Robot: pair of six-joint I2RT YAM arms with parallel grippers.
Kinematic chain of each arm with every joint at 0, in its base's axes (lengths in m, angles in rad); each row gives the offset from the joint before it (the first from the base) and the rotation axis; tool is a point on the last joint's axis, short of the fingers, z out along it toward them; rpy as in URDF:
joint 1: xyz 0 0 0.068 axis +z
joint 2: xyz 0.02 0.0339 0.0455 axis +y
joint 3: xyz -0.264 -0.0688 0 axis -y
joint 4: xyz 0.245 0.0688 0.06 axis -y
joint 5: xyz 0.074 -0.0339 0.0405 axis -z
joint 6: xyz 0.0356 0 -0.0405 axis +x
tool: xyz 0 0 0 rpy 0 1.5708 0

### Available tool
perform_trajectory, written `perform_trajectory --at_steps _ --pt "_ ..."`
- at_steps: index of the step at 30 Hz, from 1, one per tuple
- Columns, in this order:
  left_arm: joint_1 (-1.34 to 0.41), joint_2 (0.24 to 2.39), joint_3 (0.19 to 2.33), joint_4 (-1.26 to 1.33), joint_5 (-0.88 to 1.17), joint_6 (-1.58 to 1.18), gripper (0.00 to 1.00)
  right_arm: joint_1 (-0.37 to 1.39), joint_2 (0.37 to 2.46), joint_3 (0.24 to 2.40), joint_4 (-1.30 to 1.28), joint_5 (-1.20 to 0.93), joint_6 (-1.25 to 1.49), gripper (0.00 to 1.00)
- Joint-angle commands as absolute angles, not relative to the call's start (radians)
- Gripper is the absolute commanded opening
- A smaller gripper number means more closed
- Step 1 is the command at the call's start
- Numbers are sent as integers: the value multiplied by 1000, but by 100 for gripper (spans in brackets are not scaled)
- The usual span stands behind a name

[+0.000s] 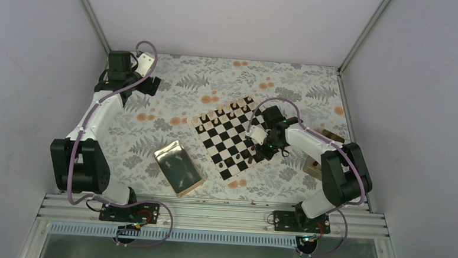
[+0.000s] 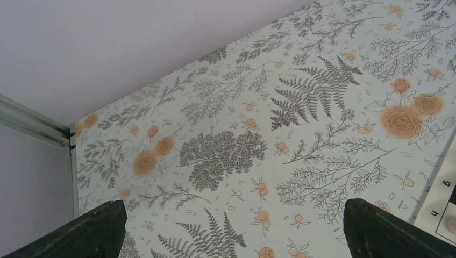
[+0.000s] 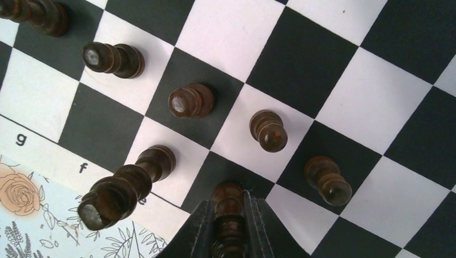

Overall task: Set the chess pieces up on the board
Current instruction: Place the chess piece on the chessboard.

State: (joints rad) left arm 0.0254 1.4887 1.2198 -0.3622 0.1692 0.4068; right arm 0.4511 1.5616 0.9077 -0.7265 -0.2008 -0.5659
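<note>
The board (image 1: 229, 138) lies in the middle of the table, with chess pieces (image 1: 226, 114) along its far edge and dark ones (image 1: 244, 160) near its front edge. My right gripper (image 1: 260, 143) is low over that front edge. In the right wrist view the gripper (image 3: 229, 207) is shut on a dark brown piece (image 3: 228, 215), whose base sits on a black edge square. A tall dark piece (image 3: 121, 185) stands on the square to its left, and dark pawns (image 3: 268, 130) stand one row further in. My left gripper (image 2: 234, 226) is open over the flowered cloth at the far left, holding nothing.
A shiny gold tray (image 1: 178, 168) with a few small pieces in it lies near the front, left of the board. A small tan box (image 1: 314, 168) sits by the right arm. A corner of the board (image 2: 443, 207) shows in the left wrist view.
</note>
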Motion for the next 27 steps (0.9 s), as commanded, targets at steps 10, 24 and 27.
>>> perform_trajectory --at_steps 10,24,27 --pt "25 1505 1248 -365 166 402 100 458 1585 900 -716 -193 -568 21" --pt "24 1506 1253 -369 172 403 100 457 1495 932 -776 -156 -551 29" --pt "24 1502 1252 -369 172 405 100 455 1464 953 -799 -143 -547 30"
